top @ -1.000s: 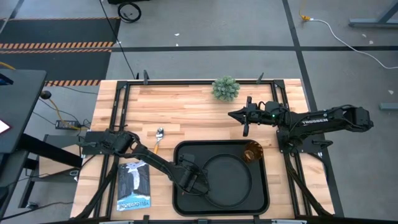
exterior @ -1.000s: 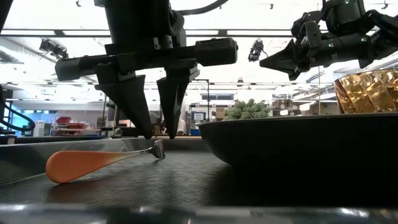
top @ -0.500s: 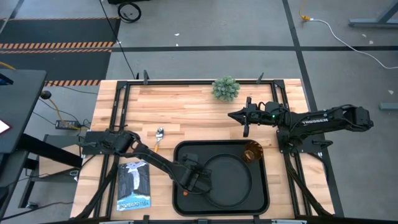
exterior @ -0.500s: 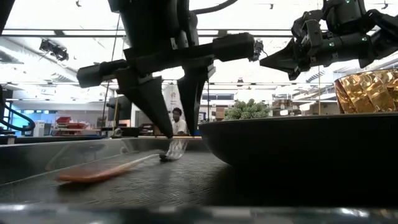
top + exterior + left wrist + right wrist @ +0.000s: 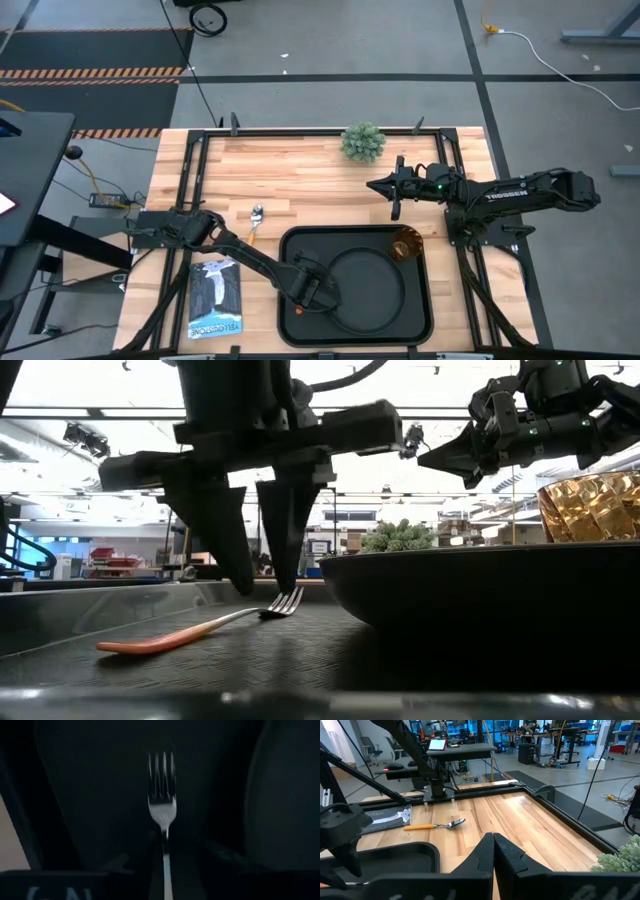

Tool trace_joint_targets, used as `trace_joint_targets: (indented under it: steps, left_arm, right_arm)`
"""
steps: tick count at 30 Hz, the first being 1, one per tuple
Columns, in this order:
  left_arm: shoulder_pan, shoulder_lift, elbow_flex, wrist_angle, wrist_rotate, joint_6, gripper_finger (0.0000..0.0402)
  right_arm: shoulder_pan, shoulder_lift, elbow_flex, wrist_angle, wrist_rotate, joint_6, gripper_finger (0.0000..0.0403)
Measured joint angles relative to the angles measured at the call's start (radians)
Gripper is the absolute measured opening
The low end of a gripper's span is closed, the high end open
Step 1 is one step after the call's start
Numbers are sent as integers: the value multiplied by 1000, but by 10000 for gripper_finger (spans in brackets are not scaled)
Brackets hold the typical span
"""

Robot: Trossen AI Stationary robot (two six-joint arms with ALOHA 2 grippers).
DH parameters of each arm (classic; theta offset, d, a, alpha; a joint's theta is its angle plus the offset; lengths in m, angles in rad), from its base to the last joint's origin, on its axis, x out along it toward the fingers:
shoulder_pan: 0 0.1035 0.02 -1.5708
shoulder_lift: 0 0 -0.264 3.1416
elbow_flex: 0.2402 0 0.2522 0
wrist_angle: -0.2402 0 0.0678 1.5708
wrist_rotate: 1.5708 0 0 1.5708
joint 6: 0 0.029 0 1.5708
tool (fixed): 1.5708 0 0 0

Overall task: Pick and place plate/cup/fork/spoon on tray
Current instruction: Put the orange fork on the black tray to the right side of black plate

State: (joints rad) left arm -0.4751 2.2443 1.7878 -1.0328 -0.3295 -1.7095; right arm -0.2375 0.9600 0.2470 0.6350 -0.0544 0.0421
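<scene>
Lying flat on the floor of the tray (image 5: 290, 245), the fork (image 5: 195, 633) sits in the tray's left part, just left of the plate (image 5: 365, 285); in the low view its tines point toward the plate and its orange handle runs out toward the near left. The left gripper (image 5: 255, 585) hangs directly over the fork's neck with its two dark fingers (image 5: 222, 535) spread apart, one on each side of the fork, gripping nothing. From the left wrist view the fork's silver tines (image 5: 161, 785) show straight ahead between those fingers, with the plate's curved rim to one side. In the high view the left gripper (image 5: 312, 292) is at the plate's left edge, inside the tray, and a bit of orange handle shows at the tray's near left.

The plate rests in the middle of the tray. The cup (image 5: 406, 244) stands in the tray's far right corner, just beside the plate's rim.

The spoon (image 5: 254, 222) lies on the wooden table (image 5: 300, 175) outside the tray, just off its far left corner, bowl toward the far side. A printed booklet (image 5: 215, 297) lies on the table left of the tray. A small green plant (image 5: 362, 142) stands near the table's far edge.

The right gripper (image 5: 398, 187) waits in the air over the table, beyond the tray's far right corner, its fingers closed together and empty
</scene>
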Motion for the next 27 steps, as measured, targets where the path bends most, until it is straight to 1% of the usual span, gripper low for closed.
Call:
trace_joint_targets:
  steps: [3,7,12,15,20,27]
  left_arm:
    - [-5,-3,0,1,46,77,142]
    - [-6,-20,0,-16,68,151,142]
    - [-4,-51,0,-86,88,182,142]
    - [-4,-48,0,-92,103,237,142]
    - [1,-33,-1,-68,108,375,142]
    - [-22,-32,-10,-69,102,662,141]
  right_arm:
    - [0,0,0,0,0,0,7]
    - [0,0,0,0,0,0,7]
    - [0,0,0,0,0,0,7]
    - [0,0,0,0,0,0,7]
    - [0,0,0,0,0,0,7]
    - [0,0,0,0,-19,2,7]
